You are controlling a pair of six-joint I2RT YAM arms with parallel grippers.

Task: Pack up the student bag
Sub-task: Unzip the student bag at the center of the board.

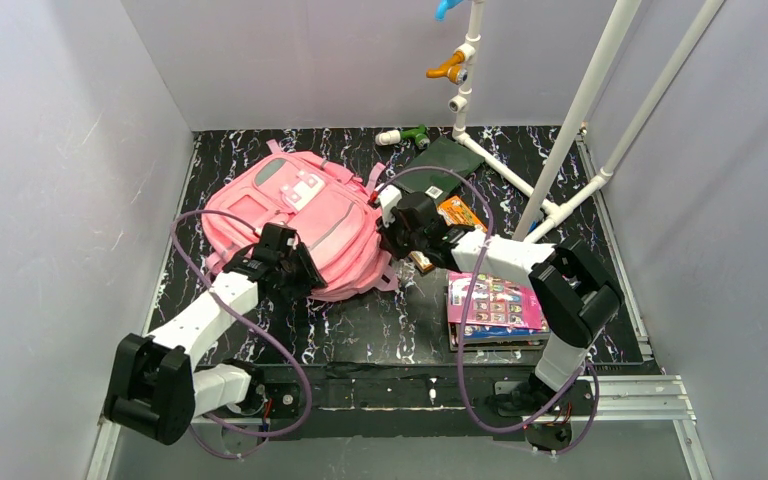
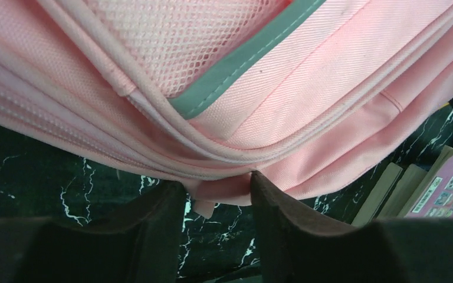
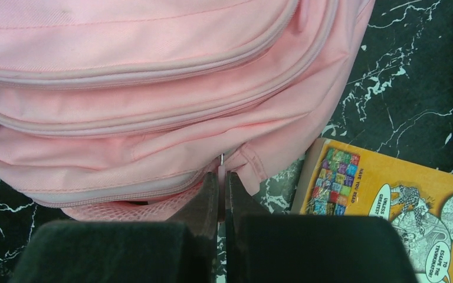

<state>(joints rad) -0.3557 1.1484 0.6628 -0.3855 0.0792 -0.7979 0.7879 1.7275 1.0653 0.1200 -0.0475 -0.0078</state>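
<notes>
Step in hand: unzipping. The student bag [image 1: 310, 215], a soft bright-pink fabric backpack, lies flat on the black marbled tabletop [image 1: 360, 330]. The right gripper [image 3: 222, 174], at the bag's right edge, is pinched together on the thin zip pull [image 3: 221, 162]. The left gripper [image 2: 215, 183] straddles the bag's near hem; clamping cannot be confirmed. Next, draw the pull steadily along its track.

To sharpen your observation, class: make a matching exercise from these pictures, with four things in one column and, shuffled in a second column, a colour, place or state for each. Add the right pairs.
Column one
1. student bag
2. right pincer
3. comic book
4. book stack

Column two
A. orange cover, lying beside the bag
B. close to the right arm's base
C. pink with grey stripes
D. shut on the zip pull

Pairs: 1-C, 2-D, 3-A, 4-B
</notes>
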